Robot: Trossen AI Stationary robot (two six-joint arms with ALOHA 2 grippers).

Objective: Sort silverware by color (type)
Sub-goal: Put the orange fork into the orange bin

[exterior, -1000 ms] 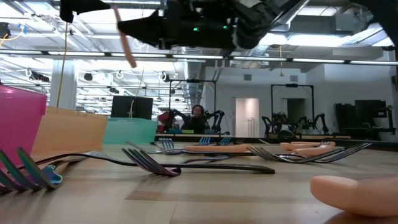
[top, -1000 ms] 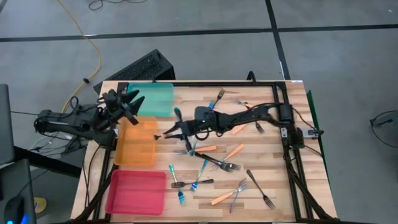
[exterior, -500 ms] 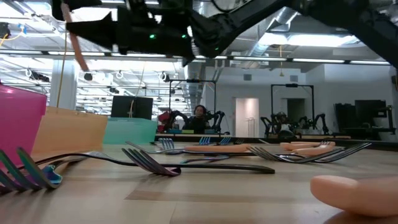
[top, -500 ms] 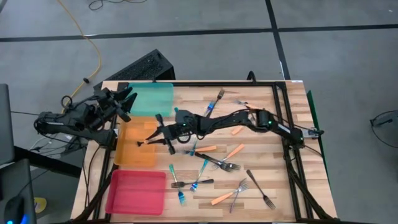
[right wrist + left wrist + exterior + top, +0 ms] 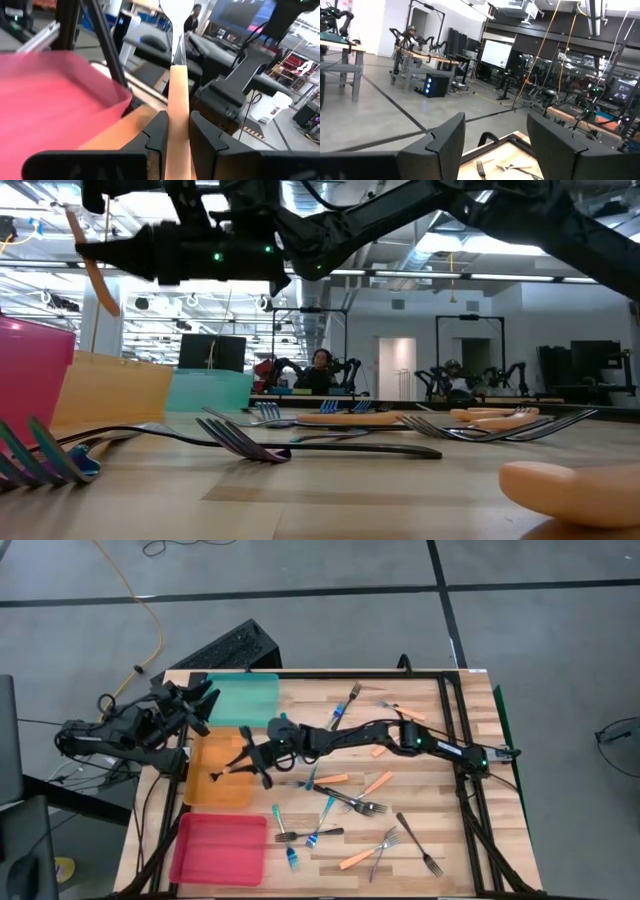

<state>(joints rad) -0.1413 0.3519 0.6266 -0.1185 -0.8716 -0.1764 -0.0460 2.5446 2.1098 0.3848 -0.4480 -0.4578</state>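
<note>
The right gripper (image 5: pixel 243 762) reaches across the table with its fingers (image 5: pixel 155 135) clenched on an orange-handled fork (image 5: pixel 178 95), holding it in the air over the orange tray (image 5: pixel 215 785); in the low view the fork (image 5: pixel 92 265) hangs tilted, well above the table. The left gripper (image 5: pixel 205 700) waits at the table's far left corner beside the teal tray (image 5: pixel 250 700), raised off the surface, its fingers (image 5: pixel 445 142) half open and holding nothing. The three flat plastic trays lie in a column along the left side, teal farthest back, orange in the middle and the pink tray (image 5: pixel 220 848) nearest the front. The rest of the silverware lies scattered on the wood to the right of the trays: blue-handled forks (image 5: pixel 291 856), orange-handled ones (image 5: pixel 376 783) and dark grey forks (image 5: pixel 420 845), several crossing one another in a loose heap near the middle, others lying apart toward the back edge. The table (image 5: pixel 400 875) is of pale wooden planks framed by black metal rails (image 5: pixel 455 720). A yellow cable (image 5: pixel 150 620) trails over the grey floor behind it. In the low view the room beyond shows ceiling lights, workbenches with other robot arms, and a person (image 5: pixel 320 368) seated far back.
</note>
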